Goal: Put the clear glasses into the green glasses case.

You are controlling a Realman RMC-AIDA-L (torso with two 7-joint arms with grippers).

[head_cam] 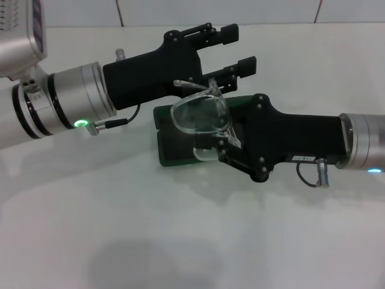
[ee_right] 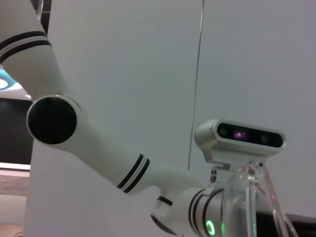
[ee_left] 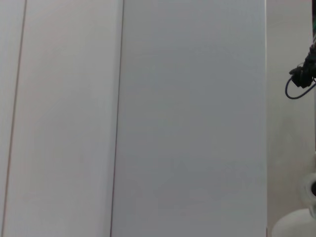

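Note:
The clear glasses [head_cam: 198, 114] hang tilted well above the green glasses case [head_cam: 171, 153], which lies on the white table with much of it hidden under the glasses and my right gripper. My right gripper [head_cam: 218, 143] reaches in from the right and is shut on the glasses' frame. In the right wrist view a clear temple arm [ee_right: 253, 197] stands close to the camera. My left gripper [head_cam: 238, 49] sits behind the case, open, with nothing between its fingers.
The white table [head_cam: 180, 241] stretches in front of the case, and a tiled wall [head_cam: 216, 12] stands behind it. The left wrist view shows wall panels, a black cable [ee_left: 297, 85] and parts of my right arm. The robot's left wrist camera [ee_right: 242, 138] shows in the right wrist view.

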